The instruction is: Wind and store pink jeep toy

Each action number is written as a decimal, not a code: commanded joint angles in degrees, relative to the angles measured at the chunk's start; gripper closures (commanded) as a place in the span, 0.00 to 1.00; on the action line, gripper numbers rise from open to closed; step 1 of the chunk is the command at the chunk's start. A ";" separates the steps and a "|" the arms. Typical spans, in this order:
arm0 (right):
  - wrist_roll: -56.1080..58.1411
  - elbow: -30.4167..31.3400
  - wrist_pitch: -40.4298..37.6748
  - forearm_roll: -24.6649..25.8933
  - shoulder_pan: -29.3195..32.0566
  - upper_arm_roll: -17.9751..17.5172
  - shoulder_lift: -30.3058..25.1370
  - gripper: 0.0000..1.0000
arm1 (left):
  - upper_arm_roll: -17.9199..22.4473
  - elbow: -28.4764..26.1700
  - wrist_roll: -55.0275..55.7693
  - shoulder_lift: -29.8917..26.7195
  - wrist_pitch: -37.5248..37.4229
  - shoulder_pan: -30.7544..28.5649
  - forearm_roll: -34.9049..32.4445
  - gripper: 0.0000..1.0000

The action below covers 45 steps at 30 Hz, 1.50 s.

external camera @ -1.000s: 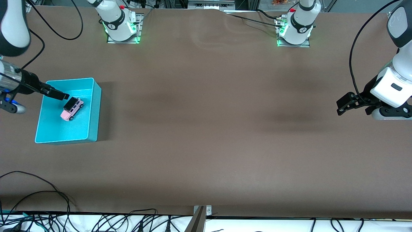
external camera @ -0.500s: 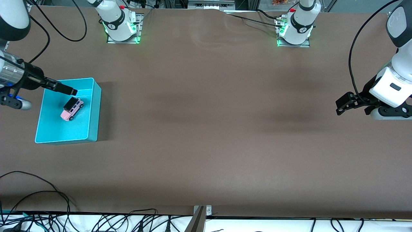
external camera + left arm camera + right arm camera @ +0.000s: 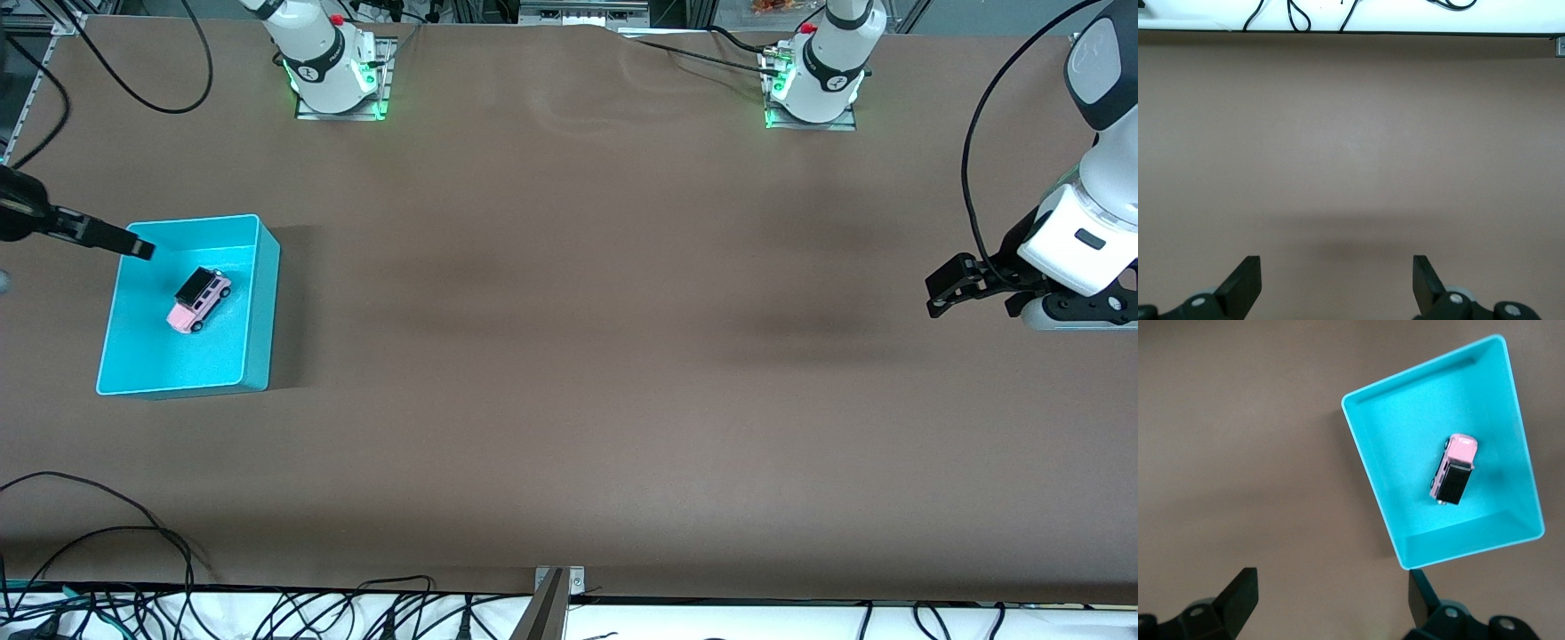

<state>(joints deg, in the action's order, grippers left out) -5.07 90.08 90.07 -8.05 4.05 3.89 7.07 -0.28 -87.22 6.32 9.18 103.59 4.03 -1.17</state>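
The pink jeep toy [image 3: 199,300] [image 3: 1453,468], pink with a black roof, lies inside the turquoise bin [image 3: 263,267] [image 3: 1368,457] at the right arm's end of the table. Nothing touches it. My right gripper [image 3: 133,247] [image 3: 1331,587] hangs open and empty in the air by the bin's rim, at the corner toward the table's end, apart from the toy. My left gripper [image 3: 942,293] [image 3: 1337,273] waits open and empty over bare table at the left arm's end.
The brown table mat [image 3: 569,356] stretches between the bin and the left gripper. Both arm bases [image 3: 333,67] [image 3: 813,80] stand at the edge farthest from the front camera. Cables [image 3: 107,533] and a metal bracket [image 3: 556,596] line the nearest edge.
My right gripper has risen a little and shifted slightly toward the table's end. The jeep has not moved, and the left gripper barely shifted.
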 commanded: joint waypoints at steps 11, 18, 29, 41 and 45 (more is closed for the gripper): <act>4.55 -4.03 -2.01 2.25 -1.15 -2.74 0.67 0.00 | -0.78 1.87 4.58 -0.66 -2.78 -0.43 2.40 0.00; 6.48 -4.91 -3.59 3.66 -0.89 -3.36 0.84 0.00 | -0.60 1.96 4.58 -0.66 -2.78 -0.52 2.31 0.00; 6.57 -5.17 -4.12 3.66 -0.71 -3.36 0.58 0.00 | -0.78 1.26 4.49 -0.66 -3.22 -1.40 2.58 0.00; 6.57 -5.35 -3.41 3.92 -0.89 -2.83 0.49 0.00 | -0.86 0.64 4.31 -0.66 -6.37 -1.40 2.57 0.00; 6.57 -5.35 -3.33 3.74 -0.89 -3.01 0.49 0.00 | -0.95 0.29 3.35 -0.66 -7.17 -1.31 2.57 0.00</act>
<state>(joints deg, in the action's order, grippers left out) 0.70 86.17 87.52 -4.90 2.90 1.06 7.19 -0.99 -86.67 10.86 8.71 98.07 2.98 -0.09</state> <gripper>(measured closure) 0.000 0.000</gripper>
